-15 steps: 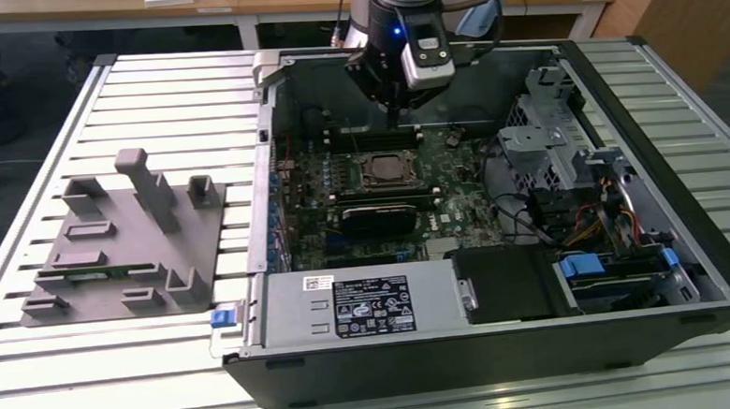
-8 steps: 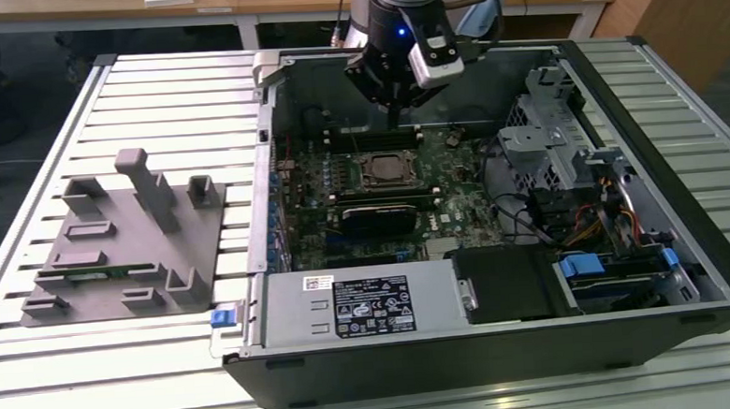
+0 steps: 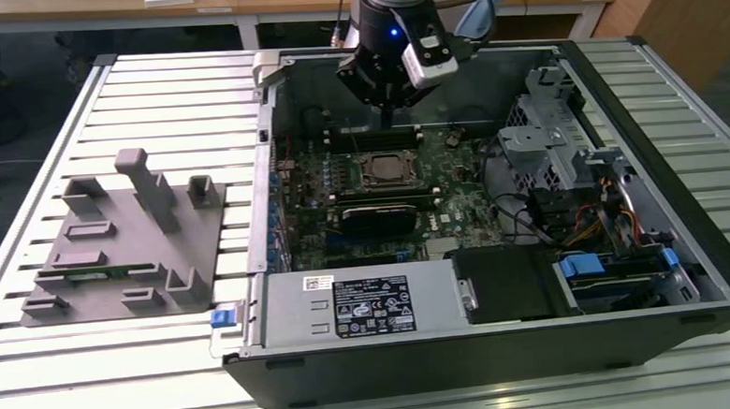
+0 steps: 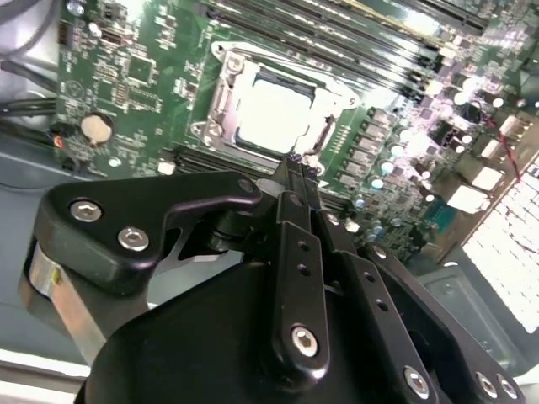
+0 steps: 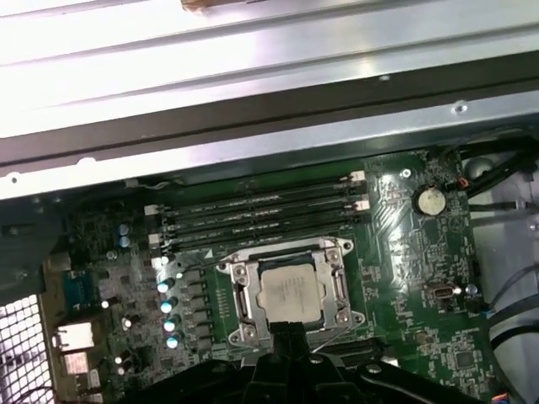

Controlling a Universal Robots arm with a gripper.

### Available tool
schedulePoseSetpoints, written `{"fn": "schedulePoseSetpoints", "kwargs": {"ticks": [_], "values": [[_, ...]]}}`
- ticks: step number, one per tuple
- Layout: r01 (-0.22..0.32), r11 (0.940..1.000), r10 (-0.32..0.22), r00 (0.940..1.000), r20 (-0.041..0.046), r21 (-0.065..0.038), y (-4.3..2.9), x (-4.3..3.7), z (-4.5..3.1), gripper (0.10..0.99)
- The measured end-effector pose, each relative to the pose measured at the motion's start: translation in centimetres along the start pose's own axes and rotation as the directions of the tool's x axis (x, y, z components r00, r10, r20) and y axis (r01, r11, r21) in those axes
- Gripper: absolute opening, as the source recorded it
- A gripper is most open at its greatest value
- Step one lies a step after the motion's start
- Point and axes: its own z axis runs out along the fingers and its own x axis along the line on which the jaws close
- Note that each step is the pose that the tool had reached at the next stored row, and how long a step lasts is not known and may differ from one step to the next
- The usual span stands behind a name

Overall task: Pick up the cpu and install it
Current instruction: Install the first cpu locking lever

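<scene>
- In the lower part of the second wrist view you see the black metal gripper (image 4: pixel 295 168); its two fingers are pressed together with no gap, and nothing is between them.
- Just past the fingertips, in the upper middle of that frame, lies the cpu (image 4: pixel 271 118), a flat square chip with a shiny silver-grey top. It sits flat inside the metal-framed socket (image 4: pixel 221 94) of the green motherboard (image 4: pixel 135 76).
- In the first wrist view the same chip (image 5: pixel 290 293) is in the lower middle of the frame, with the socket frame around it on all sides. The gripper tips come up from the bottom edge, very near the chip; whether they touch it you cannot tell.
- Behind the socket, you see the long dark memory slots (image 5: pixel 261 215).
- In the exterior view the arm hangs over the open black computer case (image 3: pixel 668 273), at the top centre of the frame. The grey plastic parts holder (image 3: pixel 123 245) rests at the left of that frame.
- My judgement: the chip is already placed in its socket, so the picking and placing appear done. Whether the socket is locked, the pictures do not show clearly.
</scene>
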Motion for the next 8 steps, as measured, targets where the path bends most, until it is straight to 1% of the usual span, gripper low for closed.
{"fn": "schedulePoseSetpoints", "kwargs": {"ticks": [2, 4, 6, 8], "values": [[0.015, 0.9999, -0.015, 0.9999, 0.0003, 0.0, -0.02, 0.11, 0.01, 0.106], [0.05, 0.9987, -0.05, 0.9987, -0.0003, 0.0, -0.02, 0.12, 0.04, 0.106], [0.086, 0.9963, -0.086, 0.9963, -0.0009, 0.0, -0.02, 0.12, 0.07, 0.106], [0.123, 0.9924, -0.123, 0.9924, -0.0014, 0.0, -0.02, 0.12, 0.1, 0.106]]}}
